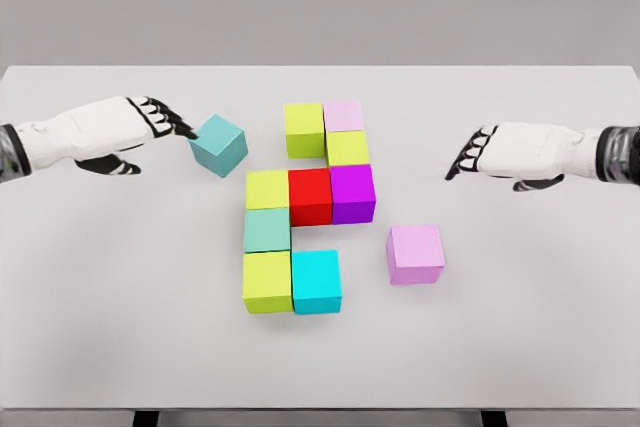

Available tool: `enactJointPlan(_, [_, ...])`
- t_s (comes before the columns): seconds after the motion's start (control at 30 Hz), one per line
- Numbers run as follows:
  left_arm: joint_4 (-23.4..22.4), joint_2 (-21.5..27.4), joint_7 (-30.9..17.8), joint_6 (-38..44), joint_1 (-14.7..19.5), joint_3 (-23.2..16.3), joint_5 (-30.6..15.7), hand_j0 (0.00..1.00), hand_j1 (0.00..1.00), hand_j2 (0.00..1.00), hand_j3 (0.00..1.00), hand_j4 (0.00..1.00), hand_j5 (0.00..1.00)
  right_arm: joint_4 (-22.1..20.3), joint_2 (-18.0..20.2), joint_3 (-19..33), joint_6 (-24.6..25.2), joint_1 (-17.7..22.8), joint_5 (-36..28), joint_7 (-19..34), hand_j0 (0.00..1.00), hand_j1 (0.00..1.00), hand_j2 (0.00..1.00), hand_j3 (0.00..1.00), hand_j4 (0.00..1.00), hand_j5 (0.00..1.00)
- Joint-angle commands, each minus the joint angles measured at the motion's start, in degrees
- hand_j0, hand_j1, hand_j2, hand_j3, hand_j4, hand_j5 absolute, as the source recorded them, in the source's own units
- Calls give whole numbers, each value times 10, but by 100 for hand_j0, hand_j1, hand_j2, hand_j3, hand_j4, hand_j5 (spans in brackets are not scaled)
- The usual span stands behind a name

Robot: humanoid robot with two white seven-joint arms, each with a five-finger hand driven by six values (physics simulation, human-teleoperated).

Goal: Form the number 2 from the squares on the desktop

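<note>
- The white left hand [150,119] is seen at the far left, fingers extended, fingertips touching the loose teal cube [219,144]; nothing is gripped.
- The unfinished block figure [305,209] lies right of that cube.
- The loose lilac cube [416,253] sits nearer the open, empty right hand [478,154].

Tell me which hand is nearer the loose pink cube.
The right hand. It hovers above and to the right of the pink cube, clearly apart from it. The left hand is far across the table, its fingertips at the teal cube.
</note>
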State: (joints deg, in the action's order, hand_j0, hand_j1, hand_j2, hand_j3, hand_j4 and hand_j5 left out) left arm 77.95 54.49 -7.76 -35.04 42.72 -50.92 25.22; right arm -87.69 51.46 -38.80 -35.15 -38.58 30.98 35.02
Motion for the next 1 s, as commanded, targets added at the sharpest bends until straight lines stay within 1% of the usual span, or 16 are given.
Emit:
enactJointPlan(0.0, [5,16,0,0,-1,-2,-4,86,86,86,86,86,86,3,-6,-1,1,0,18,0,72,72,72,72,72,72])
enactJointPlan(0.07, [10,26,0,0,-11,-3,-4,86,86,86,86,86,86,-18,-3,-3,1,3,18,0,65,65,65,65,65,65])
enactJointPlan(0.17, [11,27,0,0,-16,-3,-4,86,86,86,86,86,86,-34,-5,-31,1,8,22,0,63,63,63,63,63,63])
enactJointPlan(0.2, [11,26,0,0,-18,-3,-4,86,86,86,86,86,86,-40,-5,-33,1,9,28,0,61,61,61,61,61,61])
enactJointPlan(0.27, [11,22,0,0,-20,-4,-3,86,86,86,86,86,86,-51,-4,-35,1,12,29,0,61,61,61,61,61,61])
enactJointPlan(0.43, [11,17,-1,0,-19,-11,-1,86,86,86,86,86,86,-49,-3,-36,1,15,40,0,60,60,60,60,60,60])
enactJointPlan(0.6, [5,4,-1,0,-20,-14,2,86,86,86,86,86,86,-56,-3,-37,1,21,51,0,59,59,59,59,59,59])
enactJointPlan(0.7, [4,-4,-2,0,-19,-20,3,86,86,86,86,86,86,-87,5,-53,1,21,55,0,59,59,59,59,59,59])
enactJointPlan(0.83, [-3,-15,-3,0,-15,-21,3,86,86,86,86,86,86,-99,11,-56,1,22,52,0,59,59,59,59,59,59])
enactJointPlan(0.97, [-8,-22,-3,0,-11,-21,3,86,86,86,86,86,86,-122,21,-56,1,24,51,0,59,59,59,59,59,59])
